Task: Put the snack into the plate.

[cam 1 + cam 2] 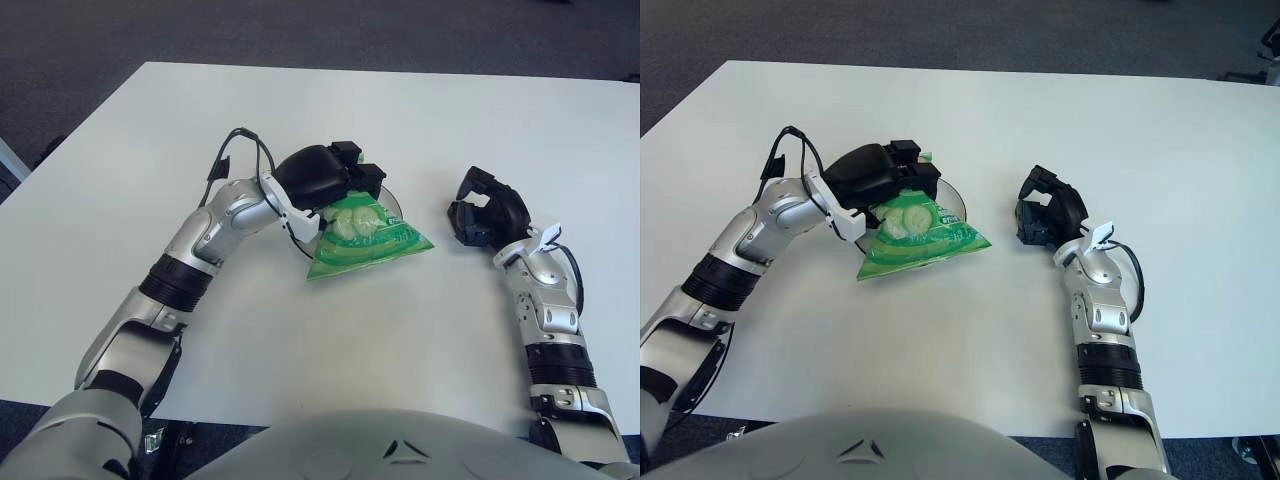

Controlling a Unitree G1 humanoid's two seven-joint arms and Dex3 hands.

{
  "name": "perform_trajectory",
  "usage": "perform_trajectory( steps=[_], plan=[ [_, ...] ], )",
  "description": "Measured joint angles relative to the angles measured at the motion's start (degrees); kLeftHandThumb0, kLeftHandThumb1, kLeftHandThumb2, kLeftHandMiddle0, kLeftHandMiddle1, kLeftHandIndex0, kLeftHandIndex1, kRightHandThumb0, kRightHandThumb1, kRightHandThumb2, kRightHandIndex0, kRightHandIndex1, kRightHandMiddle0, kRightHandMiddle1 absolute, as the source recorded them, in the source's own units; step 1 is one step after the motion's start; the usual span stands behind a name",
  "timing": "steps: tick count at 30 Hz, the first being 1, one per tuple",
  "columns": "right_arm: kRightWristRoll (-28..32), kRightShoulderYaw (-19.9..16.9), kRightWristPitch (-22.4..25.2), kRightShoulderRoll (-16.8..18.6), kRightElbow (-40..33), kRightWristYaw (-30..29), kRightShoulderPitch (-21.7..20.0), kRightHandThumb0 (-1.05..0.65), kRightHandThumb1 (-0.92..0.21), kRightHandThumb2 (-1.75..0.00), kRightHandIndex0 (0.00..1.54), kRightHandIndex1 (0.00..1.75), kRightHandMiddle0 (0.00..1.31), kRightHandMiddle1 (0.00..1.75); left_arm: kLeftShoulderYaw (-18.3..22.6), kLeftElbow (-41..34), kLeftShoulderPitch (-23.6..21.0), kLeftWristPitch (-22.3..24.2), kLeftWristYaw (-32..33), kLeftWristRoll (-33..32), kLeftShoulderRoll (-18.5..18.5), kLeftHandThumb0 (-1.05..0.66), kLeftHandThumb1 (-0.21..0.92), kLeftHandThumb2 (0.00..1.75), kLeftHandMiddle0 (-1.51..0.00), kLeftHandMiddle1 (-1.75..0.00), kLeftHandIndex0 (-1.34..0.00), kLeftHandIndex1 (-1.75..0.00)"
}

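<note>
Left arm point(200, 250): reaches in from the lower left and bends toward the middle of the white table point(300, 340).
Left hand point(325, 175): black, sitting over the far-left part of the plate, directly above the top end of the snack bag.
Left-hand fingers point(365, 177): curled down onto the top edge of the bag and closed on it; the bag hangs out from under them, toward the robot and to the right.
Snack bag point(365, 240): green, with pale round slices printed on it. Its upper end is under the left-hand fingers; its lower end fans out wide. The near-left corner reaches past the plate's rim toward the table, and the right corner points toward the right hand. Whether those corners touch the table I cannot tell.
Plate point(952, 203): small and round, mostly hidden beneath the hand and the bag; only a curved strip of rim shows at the right of the bag's top, and a bit at the left under the wrist.
Gap: bare table lies between the bag's right corner and the right hand; the two are apart.
Right hand point(485, 215): black, showing to the right of the plate and bag, near them but not touching either.
Right-hand fingers point(470, 185): loosely bent and separated, with nothing between them.
Right arm point(550, 320): runs from that hand back toward the lower right edge.
</note>
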Motion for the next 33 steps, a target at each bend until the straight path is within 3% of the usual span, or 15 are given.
perform_trajectory(
  steps=[2,4,7,11,20,33],
  plan=[
    [0.0,0.0,0.0,0.0,0.0,0.0,0.0,-0.50,-0.28,-1.36,1.30,1.75,0.65,1.75,-0.7,0.4,-1.1,-1.7,-0.3,0.9,0.9,0.21,0.03,1.62,-0.83,-1.75,-0.79,-1.67],
    [0.0,0.0,0.0,-0.1,0.0,0.0,0.0,-0.50,-0.28,-1.36,1.30,1.75,0.65,1.75,-1.3,0.9,-2.4,-3.3,-0.4,1.6,1.6,0.11,0.01,1.63,-0.85,-1.75,-0.76,-1.62],
    [0.0,0.0,0.0,-0.1,0.0,0.0,0.0,-0.50,-0.28,-1.36,1.30,1.75,0.65,1.75,-2.1,1.4,-4.2,-5.4,-0.8,2.5,2.5,0.03,0.14,1.50,-0.67,-1.75,-0.63,-1.70],
    [0.0,0.0,0.0,-0.1,0.0,0.0,0.0,-0.50,-0.28,-1.36,1.30,1.75,0.65,1.75,-3.1,1.6,-5.9,-6.0,-3.6,2.2,3.5,0.00,0.23,1.42,-0.57,-1.75,-0.55,-1.74],
    [0.0,0.0,0.2,-0.1,0.0,0.0,0.0,-0.50,-0.28,-1.36,1.29,1.75,0.64,1.75,-3.6,0.8,-6.1,-3.3,-8.6,0.9,3.9,-0.01,0.35,1.28,-0.48,-1.75,-0.46,-1.74],
    [0.0,0.0,0.4,-0.1,0.0,0.2,0.0,-0.49,-0.28,-1.36,1.30,1.75,0.64,1.75,-3.7,0.4,-6.3,-2.9,-13.0,-2.0,4.8,-0.01,0.51,1.08,-0.36,-1.75,-0.35,-1.74]
  ],
)
